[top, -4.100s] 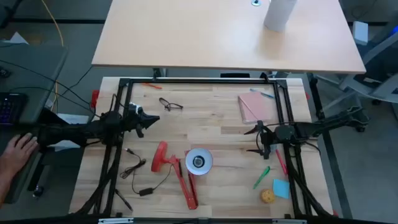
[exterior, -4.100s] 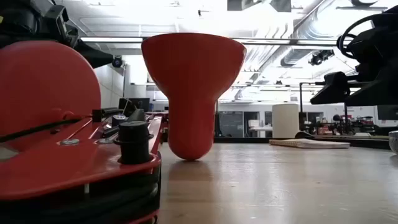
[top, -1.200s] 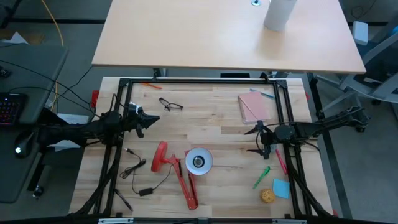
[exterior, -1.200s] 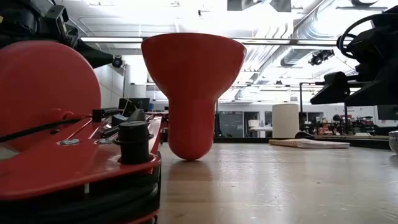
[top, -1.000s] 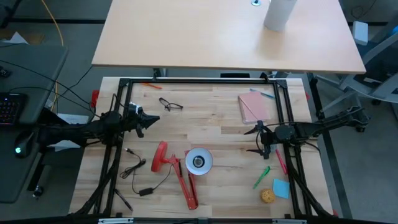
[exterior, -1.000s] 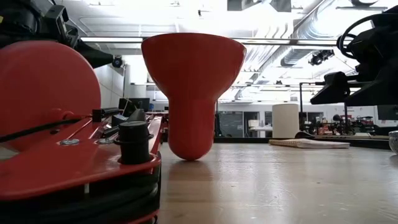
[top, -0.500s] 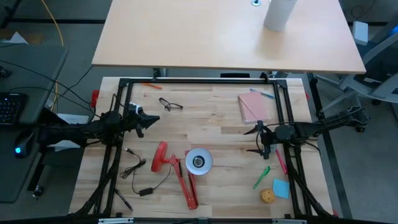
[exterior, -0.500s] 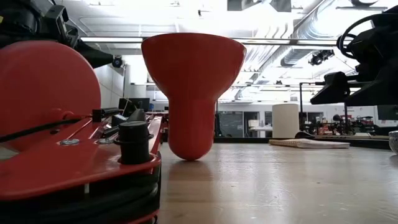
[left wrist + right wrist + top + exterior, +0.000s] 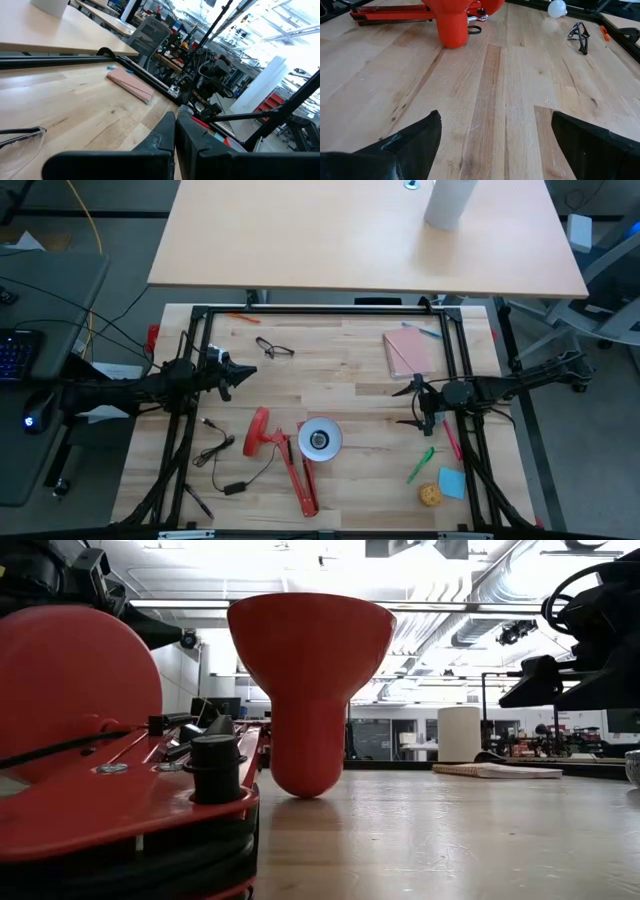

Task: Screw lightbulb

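Fingers of the left gripper (image 9: pixel 175 131) pressed together, right gripper's (image 9: pixel 495 145) spread, empty.

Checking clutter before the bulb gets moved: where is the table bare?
Bare wood lies between the glasses and the pink notebook, and between the lamp and the right end effector. Crowded: the front right corner around the green marker.

We count one red lamp (image 9: pixel 290 452), one lightbulb (image 9: pixel 557 8), one pair of glasses (image 9: pixel 274 348), one pink notebook (image 9: pixel 410 352), several pens (image 9: pixel 420 464).

Small white lightbulb (image 9: pixel 557 8) lies on the wooden table, near the glasses.
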Tool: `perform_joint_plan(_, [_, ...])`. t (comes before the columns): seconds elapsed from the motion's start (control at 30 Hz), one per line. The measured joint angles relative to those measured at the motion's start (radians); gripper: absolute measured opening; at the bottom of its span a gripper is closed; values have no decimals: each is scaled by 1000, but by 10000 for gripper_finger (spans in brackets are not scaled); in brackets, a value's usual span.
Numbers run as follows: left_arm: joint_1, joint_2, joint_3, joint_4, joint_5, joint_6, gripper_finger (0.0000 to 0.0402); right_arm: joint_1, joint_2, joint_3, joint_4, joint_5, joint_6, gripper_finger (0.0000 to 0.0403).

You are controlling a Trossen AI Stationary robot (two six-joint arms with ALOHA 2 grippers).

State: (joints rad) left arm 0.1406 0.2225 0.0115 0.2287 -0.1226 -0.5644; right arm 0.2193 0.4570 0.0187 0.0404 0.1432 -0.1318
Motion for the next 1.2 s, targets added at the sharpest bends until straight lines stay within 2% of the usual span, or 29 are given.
perform_joint_plan(1.2, [0,0,0,0,0,0,0,0,0,0,0,0,0,367])
